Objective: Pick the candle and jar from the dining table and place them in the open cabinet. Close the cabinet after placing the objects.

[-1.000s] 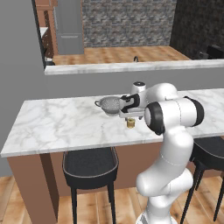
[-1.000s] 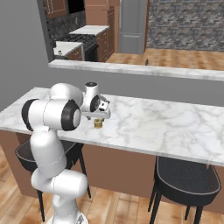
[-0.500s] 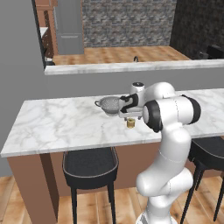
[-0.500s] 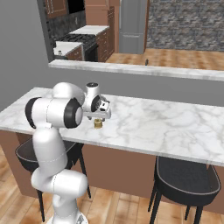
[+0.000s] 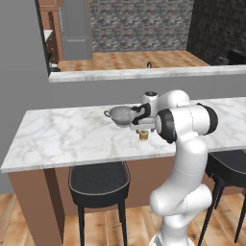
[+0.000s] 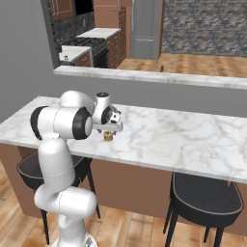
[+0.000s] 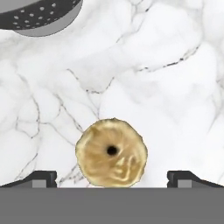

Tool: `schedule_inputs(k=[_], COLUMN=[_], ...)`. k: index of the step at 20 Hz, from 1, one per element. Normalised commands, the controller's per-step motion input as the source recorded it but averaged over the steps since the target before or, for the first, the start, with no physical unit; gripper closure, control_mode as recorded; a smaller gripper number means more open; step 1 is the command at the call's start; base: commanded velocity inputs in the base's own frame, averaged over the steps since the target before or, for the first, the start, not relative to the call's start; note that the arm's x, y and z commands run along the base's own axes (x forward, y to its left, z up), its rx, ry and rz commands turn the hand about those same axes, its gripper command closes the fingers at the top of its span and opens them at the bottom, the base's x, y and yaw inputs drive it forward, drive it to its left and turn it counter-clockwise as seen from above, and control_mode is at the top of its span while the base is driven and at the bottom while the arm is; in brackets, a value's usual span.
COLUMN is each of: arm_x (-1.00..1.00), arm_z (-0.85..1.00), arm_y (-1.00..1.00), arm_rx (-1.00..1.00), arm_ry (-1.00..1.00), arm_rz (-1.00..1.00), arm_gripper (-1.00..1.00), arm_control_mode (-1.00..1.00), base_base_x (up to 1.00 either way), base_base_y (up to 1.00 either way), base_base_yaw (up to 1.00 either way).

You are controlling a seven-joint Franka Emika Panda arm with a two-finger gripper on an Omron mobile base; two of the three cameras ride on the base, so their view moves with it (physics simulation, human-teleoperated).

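The candle (image 5: 143, 136) (image 6: 108, 137), a squat yellow-gold cylinder, stands on the white marble dining table (image 5: 67, 139) (image 6: 183, 140) near its front edge. My gripper (image 5: 142, 129) (image 6: 108, 130) points straight down just above it, open, with nothing held. In the hand view the candle (image 7: 111, 152) lies between the two dark fingertips (image 7: 41, 178), and the gripper (image 7: 114, 180) is centred over it on the marble table (image 7: 166, 65). The jar and the cabinet are out of view.
A steel colander (image 5: 121, 115) (image 7: 39, 15) sits on the table just behind and left of the candle. A raised marble ledge (image 5: 144, 73) (image 6: 144, 77) runs behind the table. Black stools (image 5: 98, 180) (image 6: 207, 198) stand along the table's front.
The hand has sunk slightly toward the candle. The jaws stay open and the candle has not moved.
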Motion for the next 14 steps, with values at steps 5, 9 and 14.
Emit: schedule_inputs(k=[5,9,14], arm_x=[0.0,0.0,0.0], arm_z=[-0.11,-0.12,-0.12], arm_y=[0.0,0.0,0.0], arm_rx=[0.0,0.0,0.0], arm_ry=[0.0,0.0,0.0], arm_rz=[0.0,0.0,0.0], arm_gripper=[-1.0,-1.0,-1.0], arm_control_mode=[-1.0,-1.0,-1.0], base_base_x=[0.0,0.0,0.0], base_base_y=[0.0,0.0,0.0], base_base_yaw=[0.0,0.0,0.0])
